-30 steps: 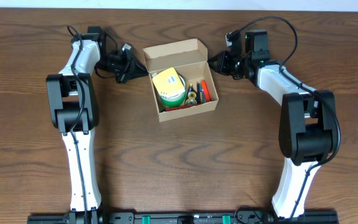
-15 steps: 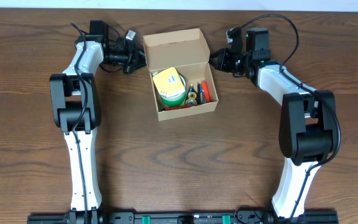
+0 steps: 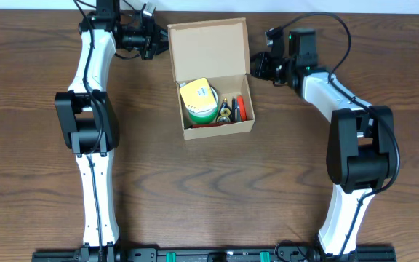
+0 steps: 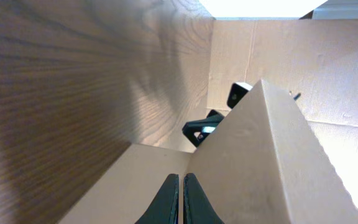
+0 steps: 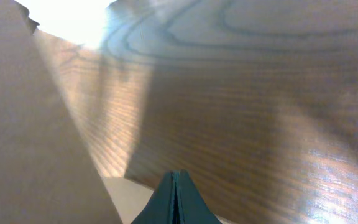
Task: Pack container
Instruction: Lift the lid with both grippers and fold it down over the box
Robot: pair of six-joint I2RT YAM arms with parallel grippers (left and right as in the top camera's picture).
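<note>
Open cardboard container (image 3: 221,129) on wooden table (image 3: 195,189), left tool (image 3: 162,42) and right tool (image 3: 254,67) flanking its raised lid (image 3: 208,47), both pinched closed

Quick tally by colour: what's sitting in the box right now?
Yellow pad: 1
Green roll: 1
Red tool: 1
Dark tools: at least 2
Total: at least 5 things I can tell apart in the box; a red strip by the roll's near edge is too small to identify.
</note>
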